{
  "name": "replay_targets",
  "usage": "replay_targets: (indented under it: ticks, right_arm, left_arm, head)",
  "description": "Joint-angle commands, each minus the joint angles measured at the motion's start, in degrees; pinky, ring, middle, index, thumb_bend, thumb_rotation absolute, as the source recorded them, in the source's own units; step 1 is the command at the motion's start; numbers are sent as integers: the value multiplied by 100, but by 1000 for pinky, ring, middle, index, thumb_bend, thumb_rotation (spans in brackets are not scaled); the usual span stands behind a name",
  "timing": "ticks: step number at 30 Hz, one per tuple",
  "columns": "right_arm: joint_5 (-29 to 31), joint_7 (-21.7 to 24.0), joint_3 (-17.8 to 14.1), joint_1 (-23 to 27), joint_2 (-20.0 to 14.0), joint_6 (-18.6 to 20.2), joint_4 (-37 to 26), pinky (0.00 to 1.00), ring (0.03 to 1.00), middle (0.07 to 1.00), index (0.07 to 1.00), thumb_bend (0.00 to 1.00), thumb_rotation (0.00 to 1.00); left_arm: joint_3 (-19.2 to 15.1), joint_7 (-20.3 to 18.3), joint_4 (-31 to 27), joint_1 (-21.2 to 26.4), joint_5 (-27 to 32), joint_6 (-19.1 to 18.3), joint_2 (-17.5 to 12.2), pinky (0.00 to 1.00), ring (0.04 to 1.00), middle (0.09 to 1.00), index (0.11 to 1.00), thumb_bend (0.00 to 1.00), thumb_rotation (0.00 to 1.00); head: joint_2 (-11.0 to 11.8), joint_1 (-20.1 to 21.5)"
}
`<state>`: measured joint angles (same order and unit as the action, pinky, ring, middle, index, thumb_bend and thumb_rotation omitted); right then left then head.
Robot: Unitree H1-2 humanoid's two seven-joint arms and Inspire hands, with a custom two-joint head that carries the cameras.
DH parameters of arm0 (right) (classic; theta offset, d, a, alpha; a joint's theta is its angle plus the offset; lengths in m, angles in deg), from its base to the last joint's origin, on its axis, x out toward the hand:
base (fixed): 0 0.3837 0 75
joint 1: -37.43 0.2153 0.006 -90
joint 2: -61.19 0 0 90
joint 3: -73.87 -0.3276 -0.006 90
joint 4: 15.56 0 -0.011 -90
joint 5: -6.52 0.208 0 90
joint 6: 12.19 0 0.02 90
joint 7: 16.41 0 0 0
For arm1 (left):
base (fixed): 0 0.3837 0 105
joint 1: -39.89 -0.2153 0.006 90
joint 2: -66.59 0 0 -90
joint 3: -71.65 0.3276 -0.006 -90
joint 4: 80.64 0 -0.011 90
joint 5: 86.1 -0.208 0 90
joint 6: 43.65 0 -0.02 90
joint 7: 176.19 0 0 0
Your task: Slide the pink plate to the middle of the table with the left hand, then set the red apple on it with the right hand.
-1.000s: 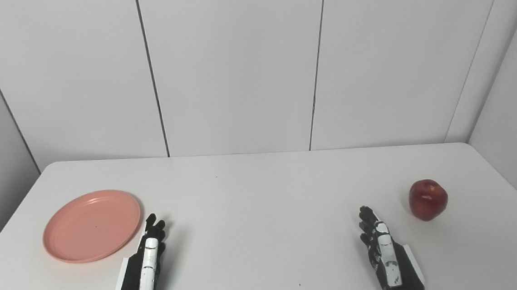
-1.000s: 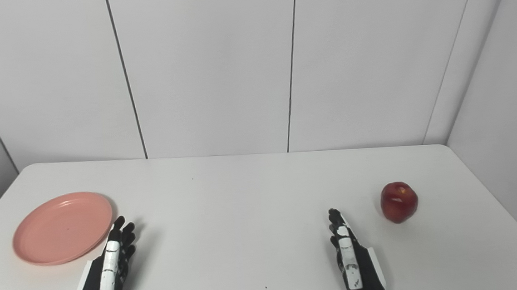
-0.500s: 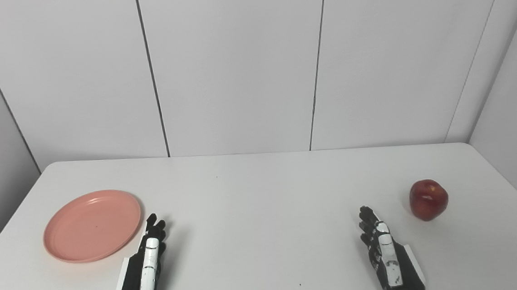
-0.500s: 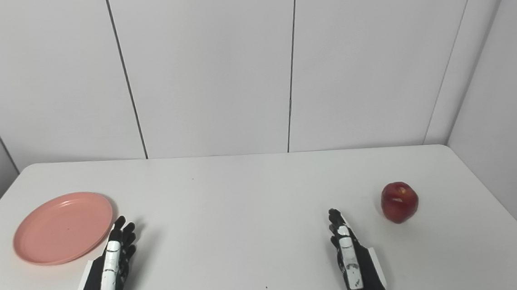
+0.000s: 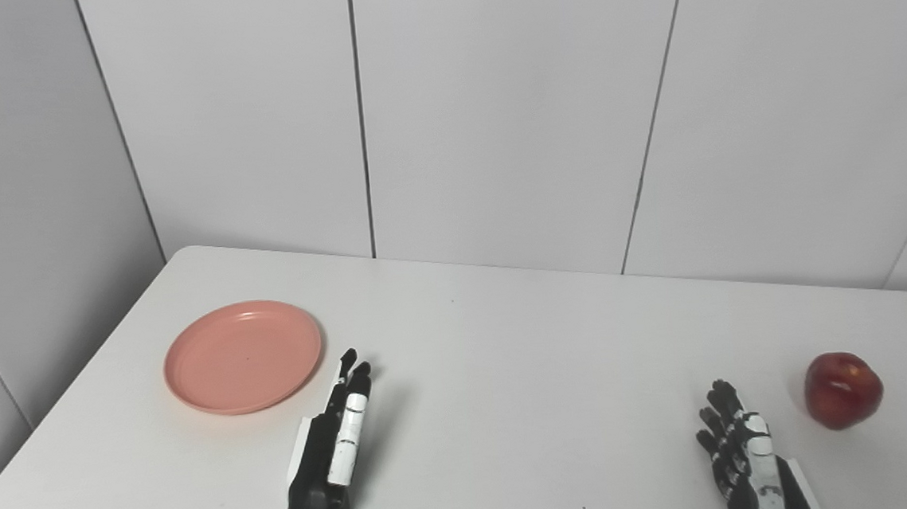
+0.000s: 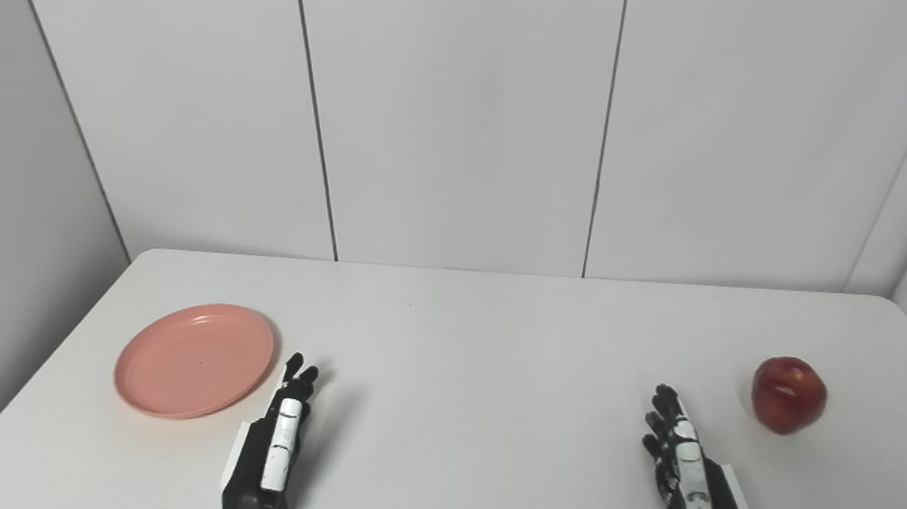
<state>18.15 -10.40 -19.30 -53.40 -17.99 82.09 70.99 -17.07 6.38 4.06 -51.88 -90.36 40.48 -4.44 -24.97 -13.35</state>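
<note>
A pink plate (image 5: 243, 356) lies flat on the left part of the white table (image 5: 508, 346). A red apple (image 5: 842, 389) stands near the table's right edge. My left hand (image 5: 331, 447) is open and empty, fingers straight, just right of and in front of the plate, apart from it. My right hand (image 5: 743, 458) is open and empty near the front edge, left of the apple and apart from it. Both show in the right eye view too: left hand (image 6: 272, 455), right hand (image 6: 683, 462), plate (image 6: 193, 360), apple (image 6: 788, 393).
White wall panels (image 5: 491, 108) stand behind the table and along its left side. The table's left edge runs close to the plate. The right edge is just past the apple.
The whole picture has shifted: the camera has turned left and tilted, so everything sits further right. The plate, the apple and both hands keep their places on the table.
</note>
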Motion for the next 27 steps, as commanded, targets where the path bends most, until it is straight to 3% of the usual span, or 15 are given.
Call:
replay_targets:
  ticks: [1, 9, 15, 21, 27]
  right_arm:
    - [65, 57, -102, -107, -67, -198, 294, 1000, 1000, 1000, 982, 856, 1000]
    - [255, 226, -213, -70, -166, -274, 486, 1000, 1000, 1000, 1000, 841, 1000]
    - [266, 258, -231, -66, -182, -259, 528, 1000, 1000, 1000, 1000, 832, 1000]
    - [233, 265, -227, -36, -176, -366, 678, 1000, 1000, 1000, 1000, 831, 1000]
    - [236, 307, -228, 1, -170, -444, 801, 1000, 1000, 1000, 1000, 841, 1000]
  left_arm:
    - [148, -21, 118, -44, -44, 29, 140, 1000, 993, 967, 966, 630, 999]
    - [286, 172, 330, -12, -143, 248, 220, 1000, 983, 964, 965, 623, 980]
    - [334, 241, 399, -1, -203, 302, 227, 1000, 977, 962, 963, 630, 997]
    - [316, 281, 564, 20, -207, 435, 234, 995, 970, 957, 959, 633, 1000]
    - [301, 284, 686, 40, -189, 531, 238, 1000, 974, 958, 958, 625, 999]
  head:
    - [-2, 4]
    - [142, -286]
    - [175, -314]
    - [407, -304]
    - [493, -296]
